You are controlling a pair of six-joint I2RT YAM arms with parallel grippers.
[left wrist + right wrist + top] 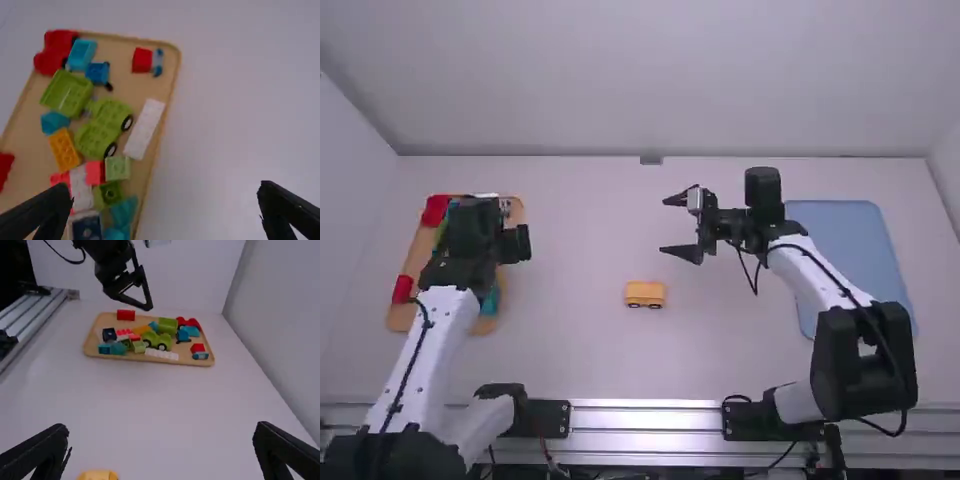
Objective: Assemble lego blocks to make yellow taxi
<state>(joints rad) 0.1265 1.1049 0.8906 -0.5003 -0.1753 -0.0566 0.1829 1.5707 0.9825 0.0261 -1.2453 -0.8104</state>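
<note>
Right wrist view crops the yellow piece (98, 475).

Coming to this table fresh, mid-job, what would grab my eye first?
Probably the small yellow wheeled piece, alone on the white table near the middle. Next, the tan tray crowded with bright bricks, at the high view's left and partly hidden there by the left arm. Then the large flat blue tray on the far right.

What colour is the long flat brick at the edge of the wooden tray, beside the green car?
White; the brick shows best in the left wrist view.
</note>
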